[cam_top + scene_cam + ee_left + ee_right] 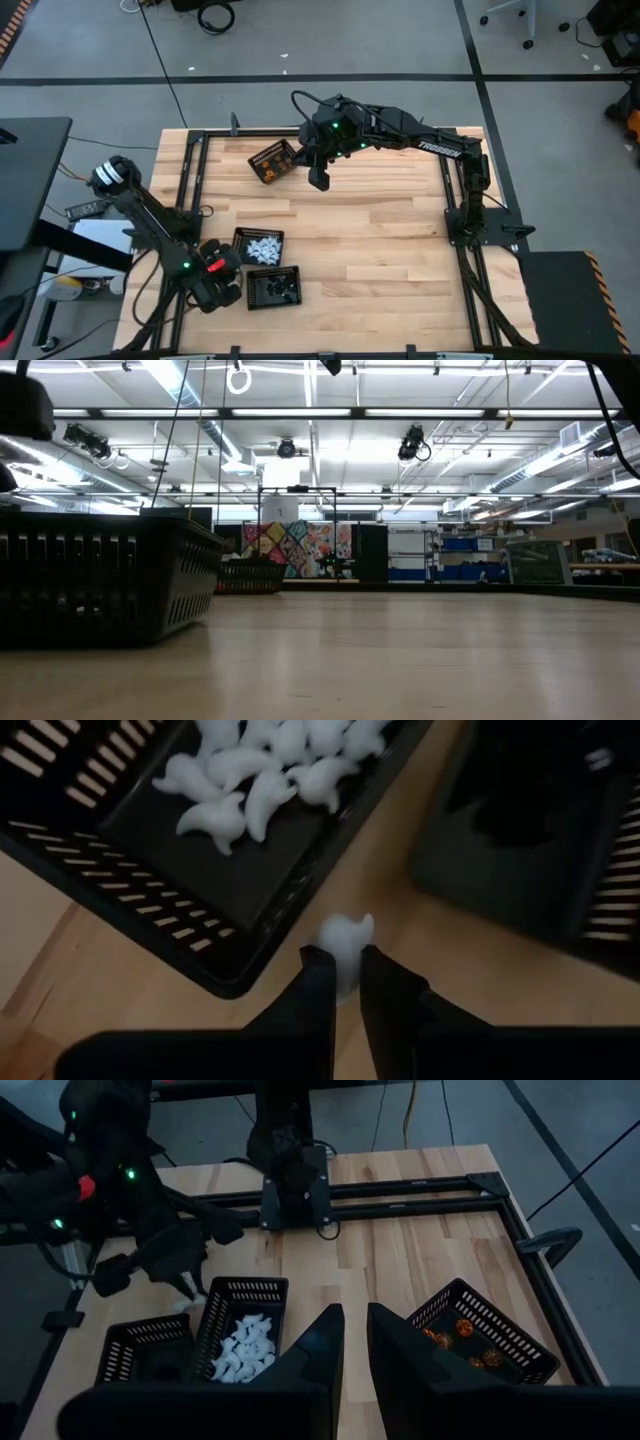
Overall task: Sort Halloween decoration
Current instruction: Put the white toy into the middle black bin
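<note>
Left fingers (338, 982) pinch a white piece (345, 938), unseen from above.

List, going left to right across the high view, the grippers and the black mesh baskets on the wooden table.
Left gripper holding a white toy piece → black mesh basket of white pieces → black mesh basket of orange pieces → right gripper, raised and empty. The basket of black pieces is about level across with the orange one.

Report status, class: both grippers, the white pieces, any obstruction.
Left gripper shut on white ghost piece, beside white-piece basket. Right gripper slightly open, empty, raised near orange basket. No obstruction seen.
</note>
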`<state>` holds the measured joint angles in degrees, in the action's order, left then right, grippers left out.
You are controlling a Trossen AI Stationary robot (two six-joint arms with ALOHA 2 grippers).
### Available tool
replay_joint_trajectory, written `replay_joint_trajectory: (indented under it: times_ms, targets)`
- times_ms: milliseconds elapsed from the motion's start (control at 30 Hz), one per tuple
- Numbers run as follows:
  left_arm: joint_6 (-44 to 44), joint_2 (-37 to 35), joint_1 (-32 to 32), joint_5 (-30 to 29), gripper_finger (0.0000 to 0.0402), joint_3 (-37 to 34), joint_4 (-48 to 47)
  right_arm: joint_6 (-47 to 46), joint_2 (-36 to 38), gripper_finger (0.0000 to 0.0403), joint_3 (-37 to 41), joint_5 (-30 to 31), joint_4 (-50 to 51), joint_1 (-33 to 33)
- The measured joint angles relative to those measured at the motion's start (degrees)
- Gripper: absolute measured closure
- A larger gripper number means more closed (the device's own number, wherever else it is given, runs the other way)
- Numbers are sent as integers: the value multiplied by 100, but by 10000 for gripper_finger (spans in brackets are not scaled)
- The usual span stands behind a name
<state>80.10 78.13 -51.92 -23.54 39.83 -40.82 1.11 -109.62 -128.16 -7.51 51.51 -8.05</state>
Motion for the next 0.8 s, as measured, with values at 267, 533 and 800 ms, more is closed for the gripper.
replay_joint_trajectory:
  times_ms: [267, 533, 800]
  targets:
    - [-256, -846, -2, -58, 361, 7, 27, 51, 0, 349, 0, 59, -4, 0]
    - [-505, -1192, 227, -279, 361, 16, -320, 58, -1, 349, 0, 105, -48, 0]
    - [-1100, -1176, 1334, -58, 361, -342, -235, 57, 0, 349, 0, 105, -170, 0]
